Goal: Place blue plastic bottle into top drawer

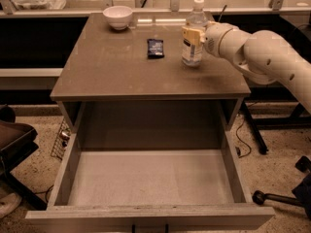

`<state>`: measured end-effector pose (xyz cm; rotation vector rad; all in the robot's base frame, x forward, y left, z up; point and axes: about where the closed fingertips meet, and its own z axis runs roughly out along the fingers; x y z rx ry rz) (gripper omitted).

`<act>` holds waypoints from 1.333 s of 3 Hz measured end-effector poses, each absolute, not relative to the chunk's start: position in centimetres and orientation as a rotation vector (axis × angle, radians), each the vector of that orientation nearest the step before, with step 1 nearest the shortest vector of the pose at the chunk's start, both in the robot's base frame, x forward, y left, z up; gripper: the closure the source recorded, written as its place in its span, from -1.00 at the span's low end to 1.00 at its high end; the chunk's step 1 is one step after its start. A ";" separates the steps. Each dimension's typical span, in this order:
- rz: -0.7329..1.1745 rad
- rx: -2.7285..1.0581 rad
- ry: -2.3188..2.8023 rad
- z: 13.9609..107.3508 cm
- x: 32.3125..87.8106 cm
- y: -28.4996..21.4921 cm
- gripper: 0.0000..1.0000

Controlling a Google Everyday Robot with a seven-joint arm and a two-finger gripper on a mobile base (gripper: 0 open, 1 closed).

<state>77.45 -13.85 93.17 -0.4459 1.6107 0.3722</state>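
Note:
The blue plastic bottle [193,42] is clear with a white cap and a pale label. It stands upright on the cabinet top, right of the middle. My gripper [192,34] reaches in from the right on a white arm and sits at the bottle's upper body, level with the label. The bottle's base rests on the top. The top drawer [146,181] is pulled fully open below the cabinet top; its pale flat bottom holds nothing.
A white bowl [118,17] stands at the back left of the cabinet top [107,67]. A small dark packet [155,48] lies near the middle, left of the bottle. A dark chair [12,140] is at the left and a chair base [279,195] at the right.

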 end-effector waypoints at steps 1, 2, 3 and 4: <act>0.375 -0.448 1.610 93.1 77.5 -13.6 0.74; 0.368 -0.472 1.609 93.7 77.7 -13.2 1.00; 0.352 -0.513 1.593 94.7 75.9 -13.1 1.00; 0.337 -0.537 1.566 93.8 71.2 -13.9 1.00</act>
